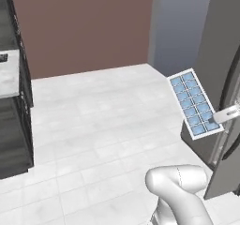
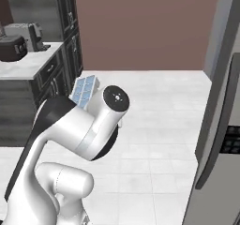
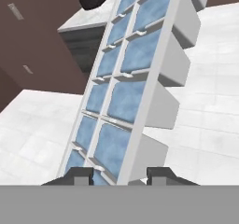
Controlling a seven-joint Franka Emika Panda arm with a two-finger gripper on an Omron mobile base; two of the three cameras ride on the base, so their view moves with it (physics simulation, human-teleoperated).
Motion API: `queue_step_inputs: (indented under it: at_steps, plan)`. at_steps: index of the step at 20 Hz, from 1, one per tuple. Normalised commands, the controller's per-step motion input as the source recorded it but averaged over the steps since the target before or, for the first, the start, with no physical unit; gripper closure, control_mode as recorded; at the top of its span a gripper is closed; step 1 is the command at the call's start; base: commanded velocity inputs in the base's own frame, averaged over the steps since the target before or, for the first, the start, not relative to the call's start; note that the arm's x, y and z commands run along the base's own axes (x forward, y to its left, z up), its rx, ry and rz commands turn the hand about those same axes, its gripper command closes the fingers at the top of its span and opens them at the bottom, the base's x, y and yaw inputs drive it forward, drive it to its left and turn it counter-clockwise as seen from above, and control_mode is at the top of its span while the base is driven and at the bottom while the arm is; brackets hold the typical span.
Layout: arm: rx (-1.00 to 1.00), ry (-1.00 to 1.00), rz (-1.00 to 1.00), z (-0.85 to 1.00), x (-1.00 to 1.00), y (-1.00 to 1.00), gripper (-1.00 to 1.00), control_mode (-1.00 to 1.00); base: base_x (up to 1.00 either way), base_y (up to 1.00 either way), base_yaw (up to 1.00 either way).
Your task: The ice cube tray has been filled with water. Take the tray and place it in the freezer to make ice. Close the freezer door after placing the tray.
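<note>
The hand (image 3: 118, 175) holds the ice cube tray (image 1: 194, 103) by one end, tilted steeply near the freezer door (image 1: 225, 97), so water (image 3: 123, 99) may spill.

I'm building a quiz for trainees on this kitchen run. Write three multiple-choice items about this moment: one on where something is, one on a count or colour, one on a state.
1. Where is the small flat white ice cube tray?
A. On the grey counter
B. Held in the air beside the tall grey freezer
C. On the floor

2. How many rows of pale-blue water cells run along the tray?
A. Two
B. Three
C. Four

3. What is the two-finger gripper doing?
A. Open, apart from the tray
B. Shut on nothing
C. Shut on the tray's end

Answers: 1 B, the left base view shows it above the white floor tiles next to the freezer. 2 A, the hand view shows two rows. 3 C, the fingertips flank the tray's near end.
</note>
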Motion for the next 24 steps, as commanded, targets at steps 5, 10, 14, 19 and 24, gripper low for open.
queue_step_inputs:
  at_steps: [5, 10, 14, 19, 24]
  plan:
    - [0.0, 0.0, 0.0, 0.0, 0.0, 0.0, 1.0, 1.0, 0.71, 0.04, -0.29]
    - [0.0, 0.0, 0.0, 0.0, 0.0, 0.0, 1.0, 1.0, 0.37, 0.0, -0.32]
    - [0.0, 0.0, 0.0, 0.0, 0.0, 0.0, 1.0, 1.0, 0.17, 0.0, -0.32]
    - [0.0, 0.0, 0.0, 0.0, 0.0, 0.0, 1.0, 1.0, 0.09, 0.25, -0.3]
    - [0.0, 0.0, 0.0, 0.0, 0.0, 0.0, 1.0, 1.0, 0.36, 0.38, -0.34]
